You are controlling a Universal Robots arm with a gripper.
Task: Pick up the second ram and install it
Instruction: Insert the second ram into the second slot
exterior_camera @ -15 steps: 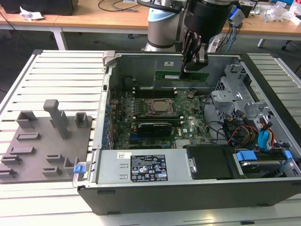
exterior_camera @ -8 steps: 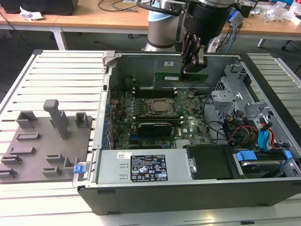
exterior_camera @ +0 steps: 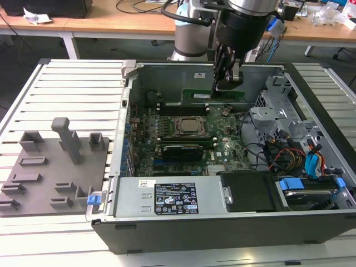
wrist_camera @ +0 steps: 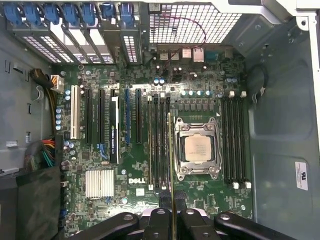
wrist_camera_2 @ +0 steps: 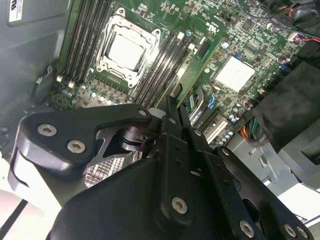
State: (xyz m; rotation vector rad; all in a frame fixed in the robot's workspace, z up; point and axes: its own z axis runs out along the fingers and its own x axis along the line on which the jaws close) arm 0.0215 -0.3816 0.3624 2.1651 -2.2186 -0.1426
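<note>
Betw. the gripper's (exterior_camera: 226, 87) fingers (wrist_camera: 163, 204) we see the second ram (exterior_camera: 201, 95) pinched edge-on, w/ the mobo's black slots (wrist_camera: 157, 145) right below the gripper and the CPU socket (wrist_camera: 199, 148) just beside.

The second ram (exterior_camera: 208, 95) is green, like the motherboard (wrist_camera: 140, 170); the memory slots (wrist_camera: 232, 140) are black with white end clips (wrist_camera: 232, 94); the expansion latches (wrist_camera: 75, 12) are blue.
</note>
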